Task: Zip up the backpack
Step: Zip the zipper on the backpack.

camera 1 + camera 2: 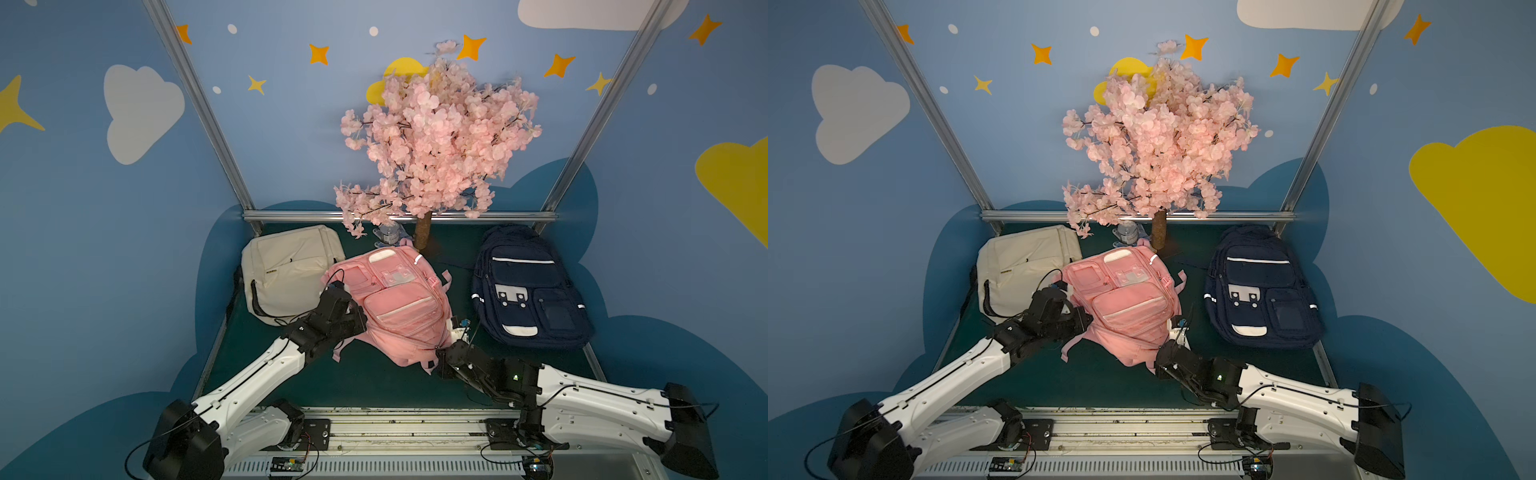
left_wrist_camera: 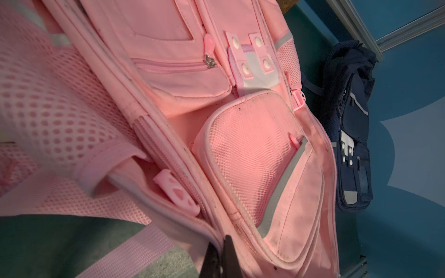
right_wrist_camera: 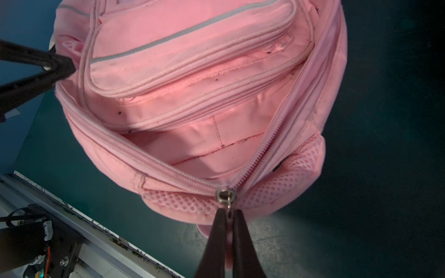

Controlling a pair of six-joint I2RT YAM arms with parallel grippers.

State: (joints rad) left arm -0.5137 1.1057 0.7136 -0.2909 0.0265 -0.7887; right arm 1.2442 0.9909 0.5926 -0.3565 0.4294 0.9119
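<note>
Pink backpack (image 1: 395, 303) mid-table, main zip open. Right gripper (image 3: 229, 212) clamped on zipper pull (image 3: 226, 196) at bag's 5 o'clock. Left gripper (image 3: 61, 67) pinches 9 o'clock edge. Both arms reach forward, low.

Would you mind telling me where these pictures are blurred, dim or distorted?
In both top views the wide lens splays the frame posts outward and the mat is dim. In the left wrist view the mesh nearest the lens is soft. In the right wrist view the slider of the backpack is sharp, the jaws on its pull blurred, much of the mat in shadow.
</note>
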